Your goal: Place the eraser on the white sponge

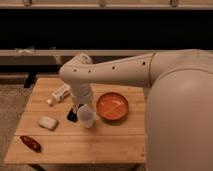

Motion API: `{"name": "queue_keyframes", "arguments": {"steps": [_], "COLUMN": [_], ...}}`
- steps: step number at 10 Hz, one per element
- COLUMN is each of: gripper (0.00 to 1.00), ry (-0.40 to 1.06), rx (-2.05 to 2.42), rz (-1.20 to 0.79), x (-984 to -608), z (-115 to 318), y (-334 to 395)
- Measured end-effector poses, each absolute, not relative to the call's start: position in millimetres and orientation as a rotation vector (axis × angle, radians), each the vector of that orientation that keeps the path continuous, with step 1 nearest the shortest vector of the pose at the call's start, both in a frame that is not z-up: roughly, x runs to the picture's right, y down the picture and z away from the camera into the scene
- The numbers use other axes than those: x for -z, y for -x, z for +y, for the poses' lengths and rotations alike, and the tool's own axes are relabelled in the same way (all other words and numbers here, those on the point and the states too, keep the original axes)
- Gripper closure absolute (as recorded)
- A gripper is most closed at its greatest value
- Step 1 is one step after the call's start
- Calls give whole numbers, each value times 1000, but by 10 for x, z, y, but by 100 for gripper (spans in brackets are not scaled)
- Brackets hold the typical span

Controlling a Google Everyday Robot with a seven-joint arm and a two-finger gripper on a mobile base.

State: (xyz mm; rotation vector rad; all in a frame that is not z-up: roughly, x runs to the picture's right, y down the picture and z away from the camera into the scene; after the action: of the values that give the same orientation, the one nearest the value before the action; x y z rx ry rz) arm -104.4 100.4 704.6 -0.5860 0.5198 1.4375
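1. Gripper [80, 106]: at the lower end of the downward-pointing forearm, just behind and above the white cup [86, 117]. The wrist and the cup hide its tip, so it cannot be told whether it is apart, together or clamped on anything.
2. Eraser [72, 116]: a small black block just beside the cup's left side, beneath the gripper. Whether it rests on the table [75, 150] or is lifted cannot be told.
3. White sponge [48, 122]: a flat pad left of the cup, beyond the eraser and apart from both. Nothing lies on it, so the placement is judged not yet done.
4. Bystanders: the orange bowl [112, 106] is just right of the cup. The white bottle [59, 94] lies on its side behind and left of the cup. A dark red-brown object [31, 143] lies well to the cup's front left.
5. Likely hazards:
   - The cup stands so close to the gripper that a sideways sweep could knock it over or push it into the bowl.
   - A shallow hold on the narrow eraser could let it slip before it reaches the sponge.
   - An off-centre release could let the eraser topple off the soft pad.
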Motion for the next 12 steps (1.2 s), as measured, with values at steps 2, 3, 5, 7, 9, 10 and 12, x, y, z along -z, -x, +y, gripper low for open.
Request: {"name": "queue_keyframes", "arguments": {"steps": [2,3,5,7,9,10,12], "gripper": [35,35,35,35,35,35,35], "ry": [568,564,566,591,617,620,631], "rx": [-1417,-1408,-1379,-1365,-1364,-1361,-1357], "rz": [502,490,449,426,418,424,467], "x": [-7157,-7221,-7416,-7600,-7896,-8001,-8254], "z": [865,788,570,481,518,556,707], "y": [1149,1252,1594,1753,1870,1897,1866]}}
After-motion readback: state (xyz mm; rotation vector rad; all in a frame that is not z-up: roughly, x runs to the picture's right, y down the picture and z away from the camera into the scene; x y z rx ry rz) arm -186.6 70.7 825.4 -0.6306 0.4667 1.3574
